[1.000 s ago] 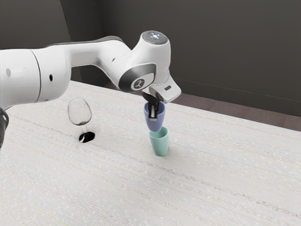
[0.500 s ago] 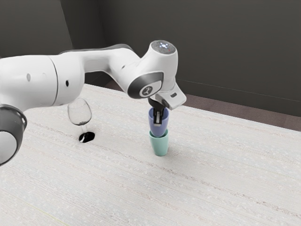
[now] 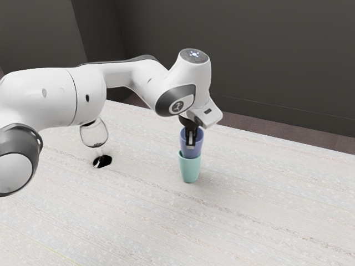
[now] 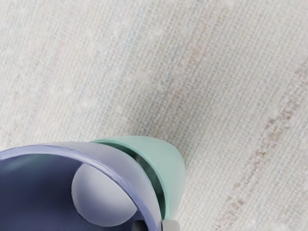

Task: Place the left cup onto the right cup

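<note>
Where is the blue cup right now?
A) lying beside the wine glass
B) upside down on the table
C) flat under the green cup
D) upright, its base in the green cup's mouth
D: the blue cup stands upright in the green cup's mouth, the gripper holding its rim.

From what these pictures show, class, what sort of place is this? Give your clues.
Probably a simulated tabletop test scene, not a lived-in room: a pale textured table, blank dark walls, a wine glass, and a purple cup sitting in a green cup.
</note>
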Robot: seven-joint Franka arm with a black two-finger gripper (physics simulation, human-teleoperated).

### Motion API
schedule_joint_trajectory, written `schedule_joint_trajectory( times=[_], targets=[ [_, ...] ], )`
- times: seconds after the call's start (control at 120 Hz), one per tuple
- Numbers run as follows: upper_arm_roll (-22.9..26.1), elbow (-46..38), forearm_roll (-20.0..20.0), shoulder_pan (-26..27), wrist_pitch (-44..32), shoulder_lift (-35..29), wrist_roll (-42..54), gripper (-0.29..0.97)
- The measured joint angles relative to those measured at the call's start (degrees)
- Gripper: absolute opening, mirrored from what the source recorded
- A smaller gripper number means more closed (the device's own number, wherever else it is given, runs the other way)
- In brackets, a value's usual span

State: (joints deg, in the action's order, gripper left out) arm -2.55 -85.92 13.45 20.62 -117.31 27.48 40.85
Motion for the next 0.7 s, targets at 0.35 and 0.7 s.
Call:
schedule_joint_trajectory(
  times=[0.35, 0.7],
  targets=[
    [-0.6, -1.1, -6.3, -1.1, 0.0, -0.2, 1.0, 0.2],
    [-0.9, -1.1, -6.2, -1.5, 4.3, -4.8, 2.1, 0.59]
  ],
)
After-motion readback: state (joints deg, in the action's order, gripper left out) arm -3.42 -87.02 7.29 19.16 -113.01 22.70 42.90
